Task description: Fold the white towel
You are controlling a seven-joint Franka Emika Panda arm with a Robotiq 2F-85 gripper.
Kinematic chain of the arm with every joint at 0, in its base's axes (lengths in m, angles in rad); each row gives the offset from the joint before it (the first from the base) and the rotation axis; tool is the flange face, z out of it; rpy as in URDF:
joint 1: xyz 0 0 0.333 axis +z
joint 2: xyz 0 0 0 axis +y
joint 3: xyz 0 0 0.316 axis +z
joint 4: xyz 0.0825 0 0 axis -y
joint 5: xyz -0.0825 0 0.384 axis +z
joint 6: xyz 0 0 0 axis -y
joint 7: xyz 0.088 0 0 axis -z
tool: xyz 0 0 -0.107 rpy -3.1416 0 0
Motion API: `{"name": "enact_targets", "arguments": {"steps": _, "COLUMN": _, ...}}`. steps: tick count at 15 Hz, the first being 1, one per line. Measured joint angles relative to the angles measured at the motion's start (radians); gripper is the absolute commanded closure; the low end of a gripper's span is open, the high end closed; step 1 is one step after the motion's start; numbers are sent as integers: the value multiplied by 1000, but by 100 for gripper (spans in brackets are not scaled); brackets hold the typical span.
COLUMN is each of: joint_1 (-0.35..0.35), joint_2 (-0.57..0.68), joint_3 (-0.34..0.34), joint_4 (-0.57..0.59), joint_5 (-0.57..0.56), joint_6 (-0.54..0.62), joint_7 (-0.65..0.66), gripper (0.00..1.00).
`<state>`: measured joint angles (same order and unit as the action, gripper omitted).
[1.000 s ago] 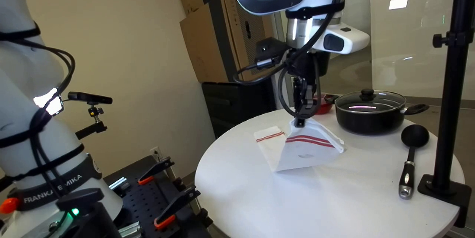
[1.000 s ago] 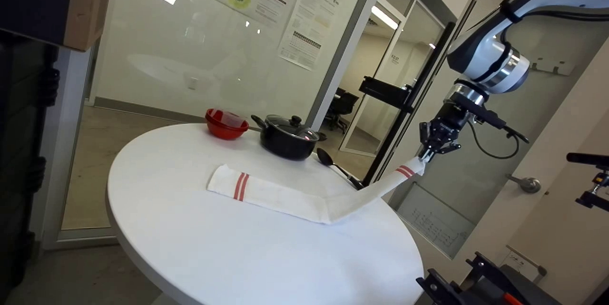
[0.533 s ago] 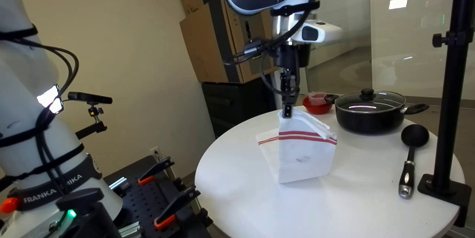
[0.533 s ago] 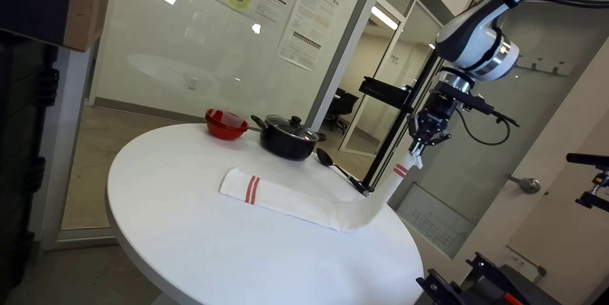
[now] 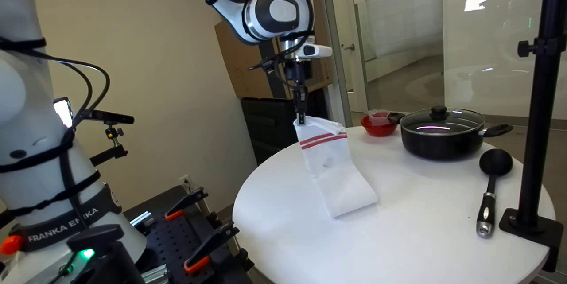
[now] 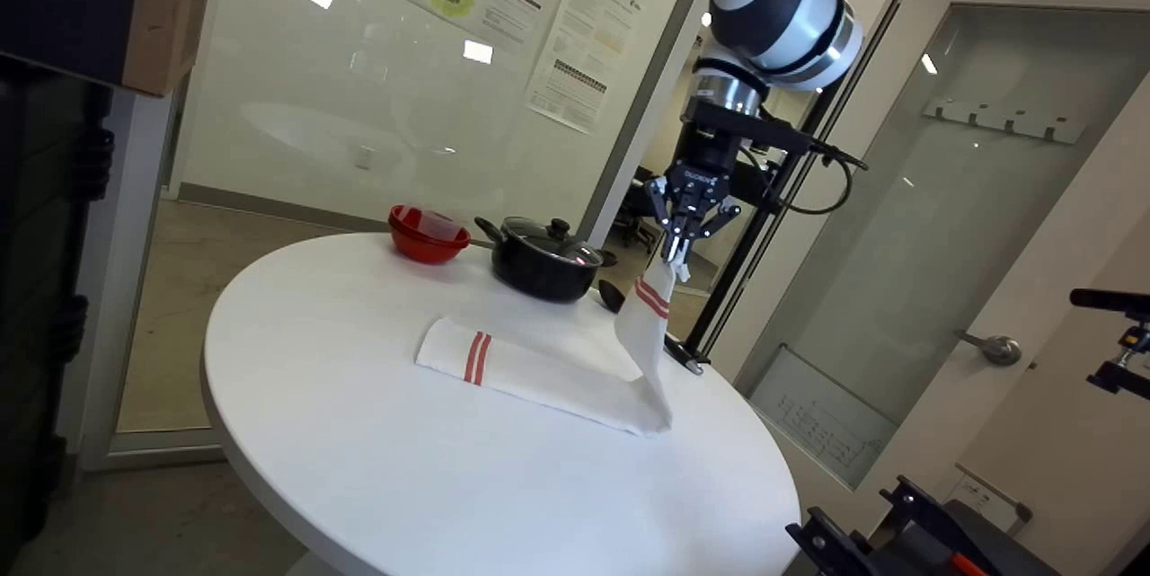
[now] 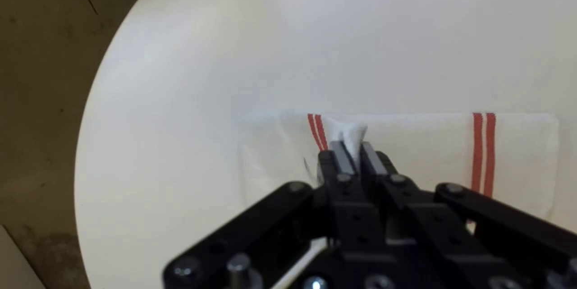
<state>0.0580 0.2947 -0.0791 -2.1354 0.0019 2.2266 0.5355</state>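
Observation:
The white towel (image 6: 548, 383) lies as a long strip on the round table, with a pair of red stripes near its lying end. Its other end, also striped, is raised off the table in both exterior views (image 5: 332, 173). My gripper (image 6: 674, 252) is shut on this raised end and points down, also in an exterior view (image 5: 301, 120). The cloth rises steeply from a bend on the table. In the wrist view a white tip of cloth shows between the fingertips (image 7: 354, 151), with the lying striped part of the towel (image 7: 419, 144) below. The lying end is hidden in an exterior view.
A black pan (image 5: 443, 142) with a glass lid, red bowls (image 5: 378, 129) and a black ladle (image 5: 495, 164) stand or lie toward one side of the white table (image 5: 398, 248). A black pole (image 5: 531, 142) is clamped at the table's edge.
My gripper has carried the held end leftward in both exterior views, back over the towel's lying part. The raised cloth stands steeper. The lying part first slid slightly, then stayed put.

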Motion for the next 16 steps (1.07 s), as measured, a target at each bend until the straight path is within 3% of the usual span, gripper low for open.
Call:
{"name": "enact_targets", "arguments": {"steps": 4, "joint_1": 60, "joint_2": 61, "joint_3": 31, "joint_4": 85, "joint_5": -7, "joint_6": -42, "joint_7": 48, "gripper": 98}}
{"name": "enact_targets", "arguments": {"steps": 16, "joint_1": 59, "joint_2": 464, "joint_3": 39, "joint_4": 544, "joint_5": 97, "joint_6": -207, "joint_7": 154, "gripper": 98}}
